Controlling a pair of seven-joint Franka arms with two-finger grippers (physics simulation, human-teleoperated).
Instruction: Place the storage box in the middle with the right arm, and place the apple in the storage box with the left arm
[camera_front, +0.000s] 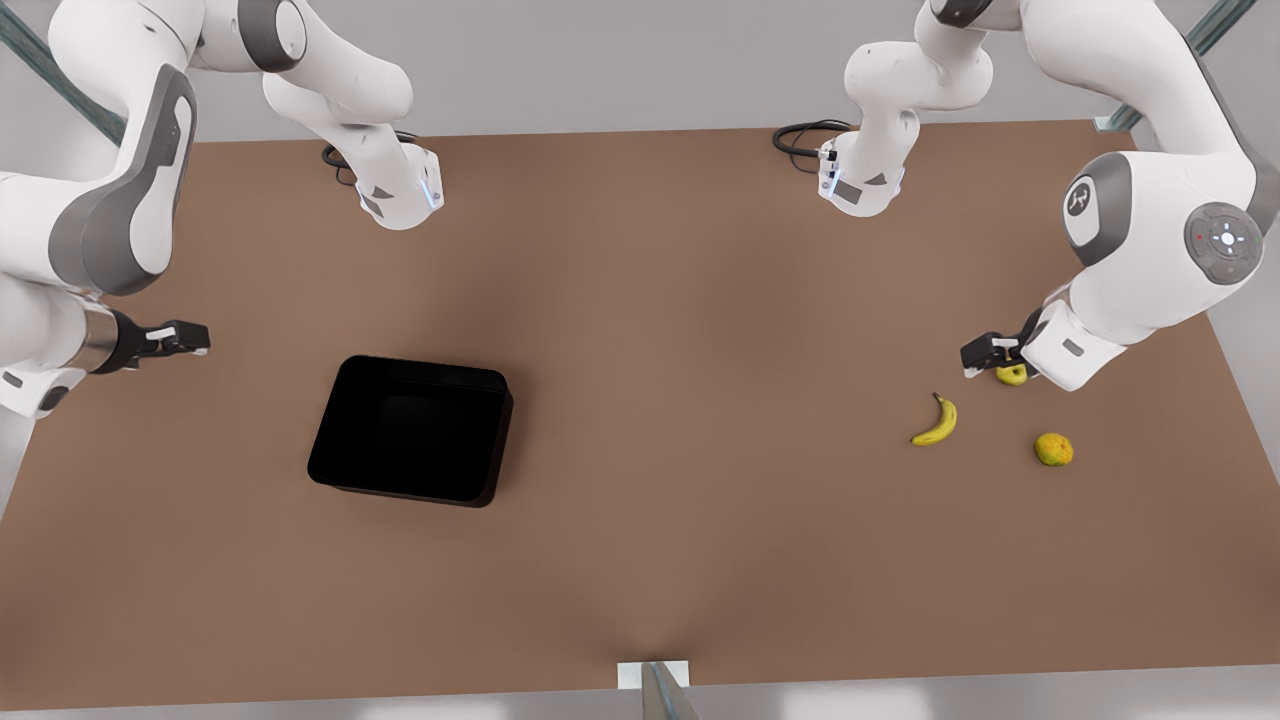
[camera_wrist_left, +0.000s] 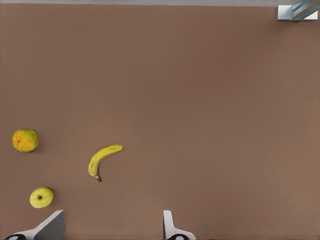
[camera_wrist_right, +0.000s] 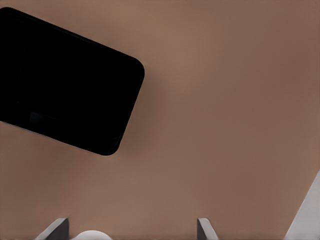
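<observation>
Both grippers open: right gripper (camera_front: 190, 338) at frame left, beside the storage box (camera_front: 412, 428) lower left-centre; left gripper (camera_front: 985, 355) over the apple (camera_front: 1012, 374) at right. Grasp a box wall squarely first.

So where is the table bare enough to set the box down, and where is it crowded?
Bare: the wide middle between the storage box and the banana. Crowded: banana, apple, mottled fruit by the left gripper. The right gripper waits.

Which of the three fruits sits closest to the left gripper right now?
The apple, the small yellow-green round one beside the open left gripper. The banana and the orange-tinged fruit lie farther off.
</observation>
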